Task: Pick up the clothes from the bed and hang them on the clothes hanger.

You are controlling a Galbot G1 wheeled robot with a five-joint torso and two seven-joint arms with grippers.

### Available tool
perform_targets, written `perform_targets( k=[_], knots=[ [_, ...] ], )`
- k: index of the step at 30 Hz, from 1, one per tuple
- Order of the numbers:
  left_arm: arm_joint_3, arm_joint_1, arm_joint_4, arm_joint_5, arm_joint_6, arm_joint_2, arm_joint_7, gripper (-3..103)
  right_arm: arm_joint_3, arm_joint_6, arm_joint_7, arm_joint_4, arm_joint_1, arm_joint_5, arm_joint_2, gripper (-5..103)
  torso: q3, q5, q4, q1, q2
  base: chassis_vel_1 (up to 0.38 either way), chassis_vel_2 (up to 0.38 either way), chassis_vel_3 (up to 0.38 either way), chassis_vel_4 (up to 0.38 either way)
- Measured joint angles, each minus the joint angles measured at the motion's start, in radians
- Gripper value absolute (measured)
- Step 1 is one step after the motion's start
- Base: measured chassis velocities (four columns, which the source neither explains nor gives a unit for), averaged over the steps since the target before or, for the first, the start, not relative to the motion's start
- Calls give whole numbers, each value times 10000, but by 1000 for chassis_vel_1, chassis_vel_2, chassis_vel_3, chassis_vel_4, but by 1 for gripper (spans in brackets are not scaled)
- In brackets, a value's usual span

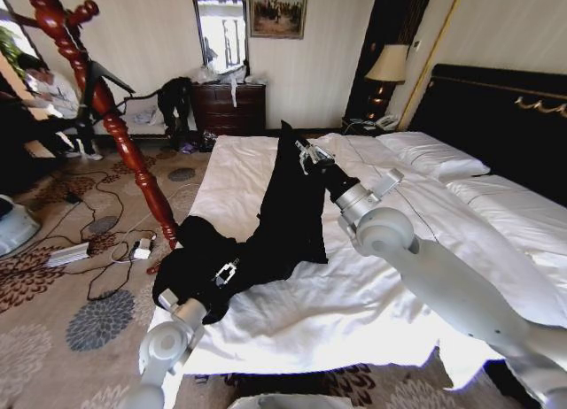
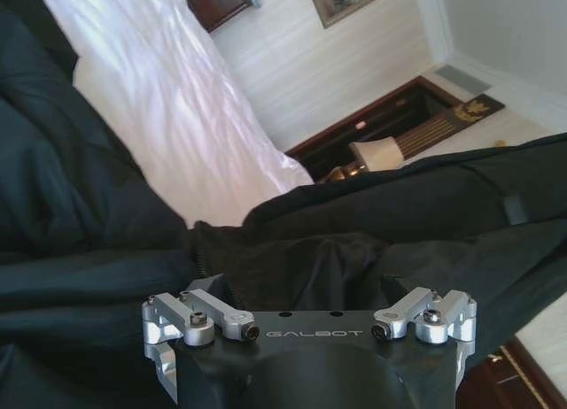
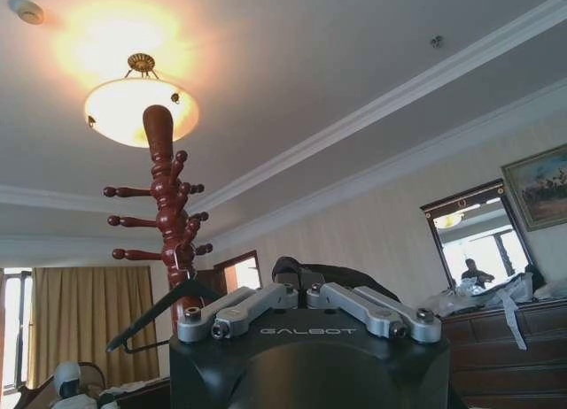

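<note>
Gripping clothes (image 1: 283, 214) over bed (image 1: 354, 294): right end effector (image 1: 306, 152) raised, left end effector (image 1: 226, 272) low, still open

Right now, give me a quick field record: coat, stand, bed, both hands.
coat: black coat partly raised off the bed, one end held up, the rest heaped at the bed's near left corner
bed: white sheets, rumpled under the coat
coat stand: reddish wooden coat stand on the carpet left of the bed, an empty hanger hooked on a peg
right hand: raised over mid-bed, shut on the coat's upper end
left hand: low at the near left corner, pressed into the coat; gripper open
dresser: against the far wall
</note>
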Motion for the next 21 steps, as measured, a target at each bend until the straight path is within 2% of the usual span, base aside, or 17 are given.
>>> perform_targets(
  k=[8, 10, 21],
  knots=[
    [-51, -77, 247, -9, -76, 36, -45, 93, -82, -19, 30, 3, 197, 74, 26, 0, 0, -2, -1, 0, 0, 0, 0, 0, 0],
    [-48, 24, 394, 111, -94, 8, -54, 99, -82, -26, 39, -6, 259, 119, 27, 0, 0, -2, 2, 0, 0, 0, 0, 0, 0],
    [-145, 482, 272, 96, -141, -459, -43, 100, 29, -34, 46, -1, 128, 131, -1, 0, 0, 2, 1, 0, 1, 0, 0, 0, 0]
  ],
)
